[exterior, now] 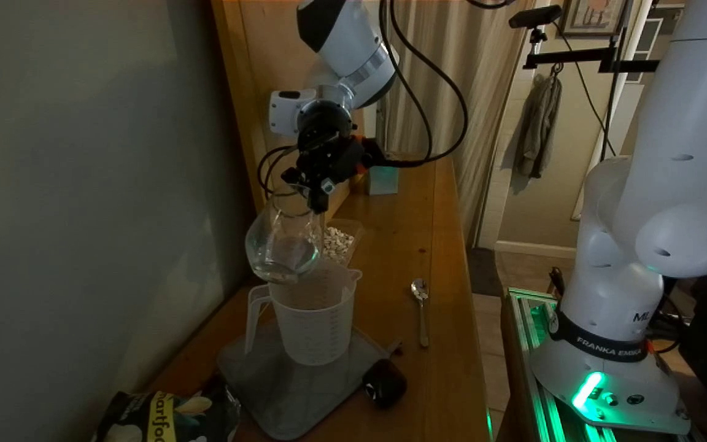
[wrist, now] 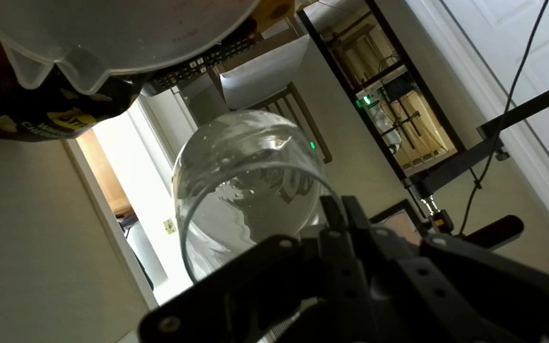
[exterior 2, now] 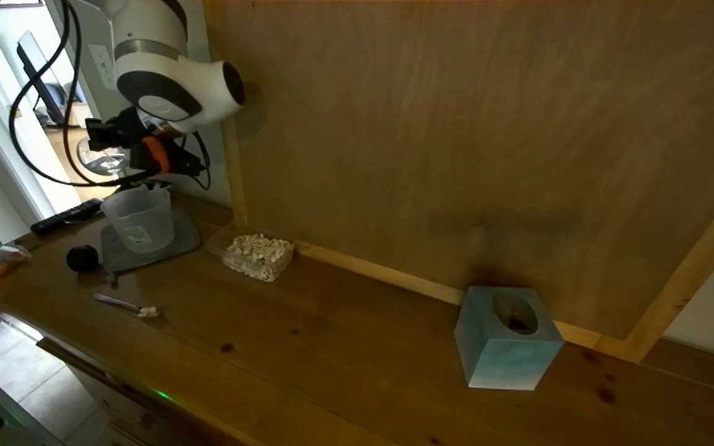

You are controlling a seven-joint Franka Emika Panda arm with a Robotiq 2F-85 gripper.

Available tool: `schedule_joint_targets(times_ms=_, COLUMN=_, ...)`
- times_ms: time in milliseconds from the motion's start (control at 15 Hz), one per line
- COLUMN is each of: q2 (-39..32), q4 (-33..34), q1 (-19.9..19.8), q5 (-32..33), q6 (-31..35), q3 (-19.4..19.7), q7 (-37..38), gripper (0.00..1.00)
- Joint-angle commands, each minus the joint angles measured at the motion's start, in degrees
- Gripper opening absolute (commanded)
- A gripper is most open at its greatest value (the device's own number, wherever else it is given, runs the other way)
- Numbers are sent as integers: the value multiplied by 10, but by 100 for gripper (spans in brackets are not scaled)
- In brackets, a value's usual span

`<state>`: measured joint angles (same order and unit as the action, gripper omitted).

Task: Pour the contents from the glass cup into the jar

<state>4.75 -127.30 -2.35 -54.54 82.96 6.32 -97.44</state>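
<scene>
my claw [wrist: 343,208] is clamped on the rim of the glass cup [exterior: 284,239], which i hold aloft with clear liquid [exterior: 280,269] in its bottom. in an exterior view the translucent jar [exterior: 313,334] stands at five o'clock from the cup and lower, on a grey mat [exterior: 304,399]. around the jar lie a tub [exterior: 356,233] of pale bits [exterior: 336,244] at one o'clock, a spoon [exterior: 421,302] at three, a round black thing [exterior: 384,383] between four and five, a snack bag [exterior: 172,417] at eight; past the tub, a blue box [exterior: 384,180].
</scene>
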Motion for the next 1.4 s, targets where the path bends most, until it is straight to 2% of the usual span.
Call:
schedule_joint_targets(times_ms=0, q2=-12, q4=11, q1=-13, q5=-32, q6=-37, q3=4, q7=-33, gripper=1)
schedule_joint_targets(times_ms=1333, q2=-53, q4=10, q1=-37, q5=-89, q6=-105, q3=8, q7=-134, gripper=1)
